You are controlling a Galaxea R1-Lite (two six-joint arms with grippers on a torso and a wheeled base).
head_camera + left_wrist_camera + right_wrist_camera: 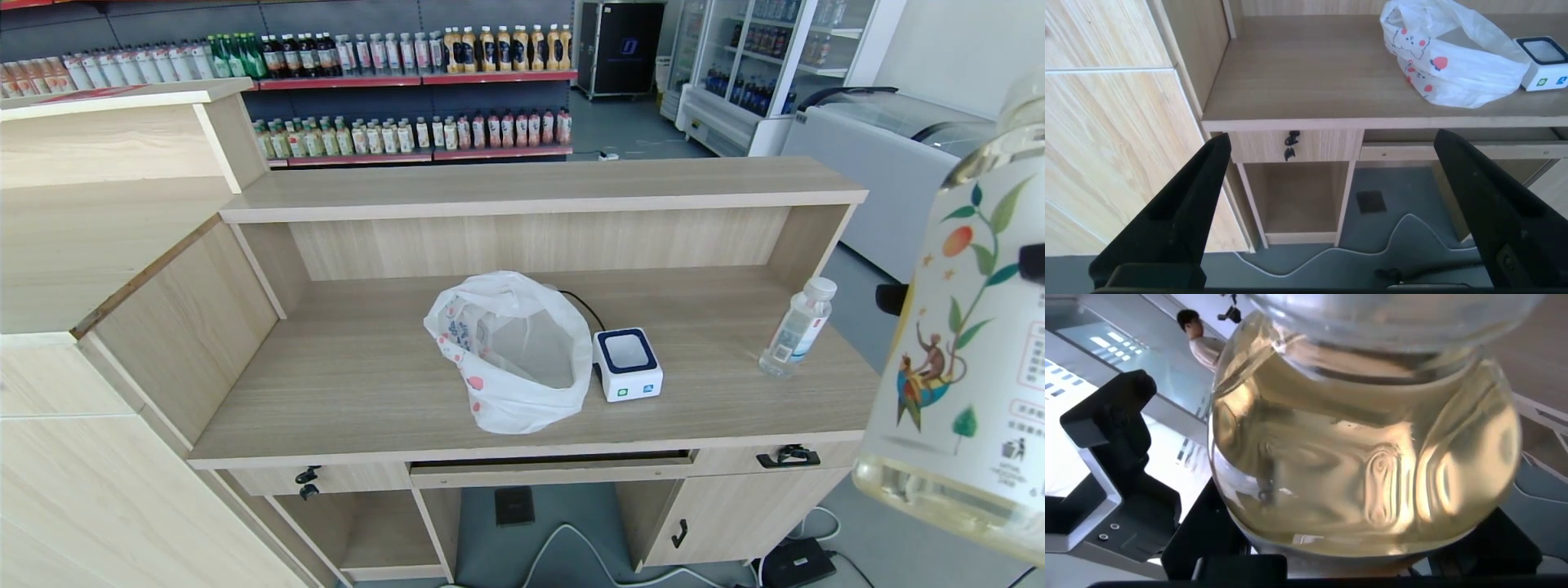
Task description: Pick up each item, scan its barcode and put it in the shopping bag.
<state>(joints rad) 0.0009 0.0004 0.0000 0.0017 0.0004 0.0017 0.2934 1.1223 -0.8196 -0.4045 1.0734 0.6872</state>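
now the right gripper (1355, 506) grips a bottle (955, 359) at near right; the left gripper (1331, 212) gapes empty before the counter (1315, 73).

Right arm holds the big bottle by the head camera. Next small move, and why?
Probably carry the clear bottle of pale yellow drink in the right end effector down-left over the white square scanner: it hangs well to the scanner's right, and the white plastic bag sits open beside the scanner.

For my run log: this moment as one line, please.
right claw: holds drink bottle; left claw: open; shopping bag: open, beside scanner; water bottle: on counter
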